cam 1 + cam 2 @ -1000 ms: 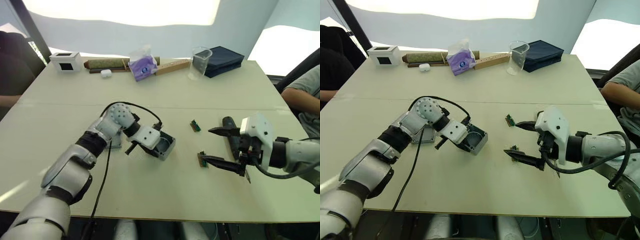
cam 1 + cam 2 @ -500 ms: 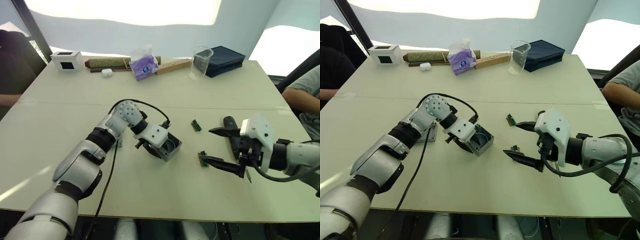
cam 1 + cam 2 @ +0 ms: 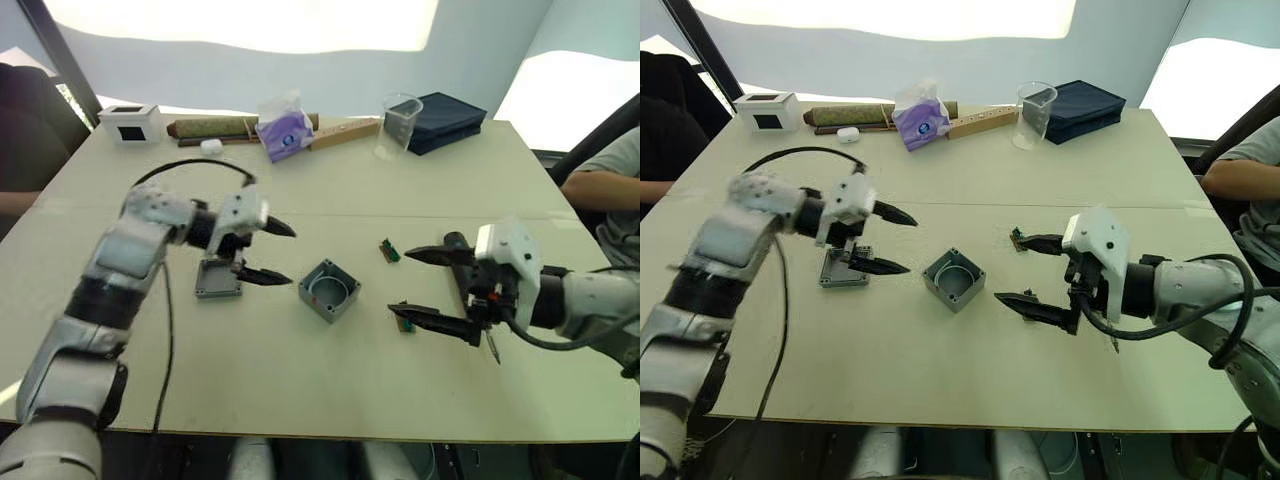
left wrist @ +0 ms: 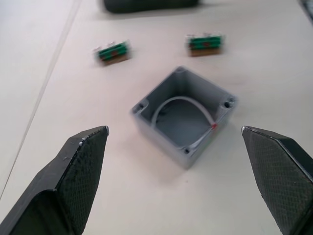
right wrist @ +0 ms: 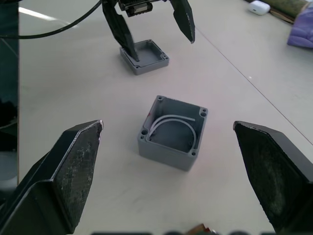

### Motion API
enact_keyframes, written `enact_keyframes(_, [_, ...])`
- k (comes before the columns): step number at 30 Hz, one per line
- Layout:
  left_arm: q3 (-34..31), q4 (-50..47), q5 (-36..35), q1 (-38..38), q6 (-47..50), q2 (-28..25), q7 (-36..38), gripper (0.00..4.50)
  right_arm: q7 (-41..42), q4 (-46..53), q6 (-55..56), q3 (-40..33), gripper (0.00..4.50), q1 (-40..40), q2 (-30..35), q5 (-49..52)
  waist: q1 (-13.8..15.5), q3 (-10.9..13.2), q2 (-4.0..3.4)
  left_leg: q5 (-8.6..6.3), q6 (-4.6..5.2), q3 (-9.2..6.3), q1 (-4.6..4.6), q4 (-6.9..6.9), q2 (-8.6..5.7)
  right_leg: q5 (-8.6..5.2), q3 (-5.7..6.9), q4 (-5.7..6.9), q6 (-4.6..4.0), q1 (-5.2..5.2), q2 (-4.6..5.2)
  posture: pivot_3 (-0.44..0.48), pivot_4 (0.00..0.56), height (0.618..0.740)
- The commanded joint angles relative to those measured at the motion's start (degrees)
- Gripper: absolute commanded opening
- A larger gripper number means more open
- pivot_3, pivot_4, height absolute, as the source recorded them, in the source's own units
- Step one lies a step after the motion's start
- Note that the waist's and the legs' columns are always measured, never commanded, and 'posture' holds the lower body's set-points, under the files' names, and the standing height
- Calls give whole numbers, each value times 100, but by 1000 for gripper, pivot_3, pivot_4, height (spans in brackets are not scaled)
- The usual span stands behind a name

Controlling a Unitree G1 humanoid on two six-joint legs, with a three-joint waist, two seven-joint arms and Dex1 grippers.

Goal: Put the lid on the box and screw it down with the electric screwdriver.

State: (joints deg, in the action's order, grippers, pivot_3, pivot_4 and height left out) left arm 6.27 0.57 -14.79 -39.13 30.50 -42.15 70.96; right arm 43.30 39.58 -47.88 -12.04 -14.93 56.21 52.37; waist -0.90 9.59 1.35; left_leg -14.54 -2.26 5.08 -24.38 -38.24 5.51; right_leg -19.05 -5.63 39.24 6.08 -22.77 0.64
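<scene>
Your left end effector (image 3: 262,252) hangs spread and empty over the lid (image 3: 218,279), which lies rim-up on the bench (image 3: 300,380), but not lined up for a pickup. Right of it the box (image 3: 329,291) sits open-side up, awaiting the lid. Your right end effector (image 3: 424,285), likewise spread and empty, waits beside the electric screwdriver (image 3: 462,262) at far right.

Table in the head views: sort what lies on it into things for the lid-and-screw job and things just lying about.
For the job:
- small grey plastic box, open side up
- shallow grey plastic lid, beside the left gripper
- thick black electric screwdriver, behind the right gripper

Lying about:
- two small green circuit boards
- white box with black window
- purple tissue pack
- clear plastic cup
- dark blue case
</scene>
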Motion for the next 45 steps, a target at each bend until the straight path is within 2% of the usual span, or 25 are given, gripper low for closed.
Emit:
enact_keyframes(1, [-822,-994,28,359,1388,-27,-1425,4462,241,-125,163,235,4500,-304,-55,-69,30,1,2,0,0,0,0,-1,-1,0,1,-1,0,2,0,0,150,740])
enact_keyframes(7, [-1908,-2616,350,1424,3652,550,-3504,4462,662,-562,284,710,4500,-932,-182,-227,8,1,3,0,0,-3,-1,-1,-4,0,-1,0,0,1,0,0,150,740])
enact_keyframes(12, [-2496,-3262,526,1944,4262,1332,-4593,4462,970,-817,397,927,4500,-1159,-201,-432,18,1,2,2,-3,-8,-1,0,-3,1,2,4,-1,-1,-2,0,150,740])
enact_keyframes(16, [-2587,-3336,545,2193,4252,1653,-5016,4462,1102,-907,426,975,4500,-1235,-217,-529,27,1,5,2,-4,-11,-1,-1,-9,1,2,1,-1,5,6,0,150,740])
enact_keyframes(21, [-2767,-2748,463,2220,4095,2093,-5368,4462,1172,-910,401,965,4500,-1256,-206,-577,17,0,3,2,-4,-13,1,0,-9,1,3,2,-1,5,4,0,150,740])
enact_keyframes(32, [-2704,-1761,313,2148,3600,2140,-5571,4462,979,-648,231,701,4500,-996,-157,-497,13,-2,0,3,-5,-13,2,1,-9,1,3,2,-1,6,4,0,150,740])
enact_keyframes(35, [-2652,-1571,289,2069,3520,2093,-5584,3765,933,-559,170,613,4500,-907,-151,-464,12,-2,0,3,-5,-12,7,0,-10,1,3,2,-1,11,4,0,150,740])
enact_keyframes(39, [-2579,-1420,220,1960,3469,2015,-5572,2311,892,-515,114,543,4500,-860,-137,-444,13,-2,0,3,-5,-12,8,1,-10,1,3,2,-1,12,4,0,150,740])
enact_keyframes(43, [-2570,-1311,163,1852,3478,1974,-5596,648,848,-467,57,493,4500,-834,-131,-411,13,-2,0,3,-5,-12,8,1,-11,1,4,2,-1,13,5,0,150,740])
enact_keyframes(45, [-2585,-1274,129,1814,3484,1950,-5613,76,825,-451,27,467,4500,-820,-126,-383,12,-2,0,3,-5,-12,8,1,-11,1,4,2,-1,13,4,0,150,740])
